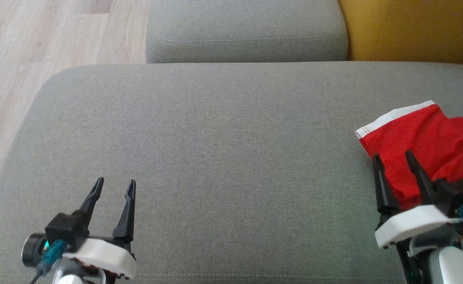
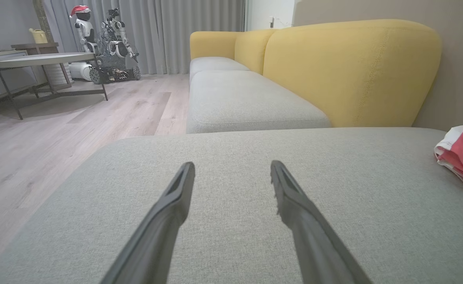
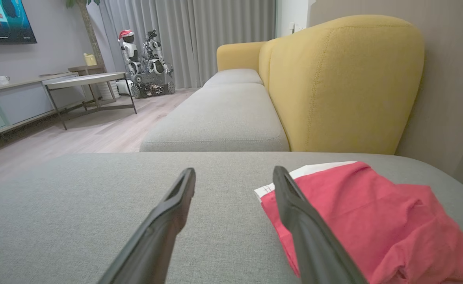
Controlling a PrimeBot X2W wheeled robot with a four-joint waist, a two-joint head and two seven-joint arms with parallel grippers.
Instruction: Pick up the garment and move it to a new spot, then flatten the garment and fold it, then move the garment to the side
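Limp, light red mesh garment with white waistband (image 1: 440, 144) on grey fabric sofa cushion (image 1: 215, 138); likely best pinched at the band. Jaws apart, empty, on left gripper (image 1: 115, 180) and right gripper (image 1: 392, 154).

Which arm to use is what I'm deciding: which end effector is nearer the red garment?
Right. The right end effector is at the garment's left edge, one finger over the cloth. The left end effector is far to its left across the grey cushion.
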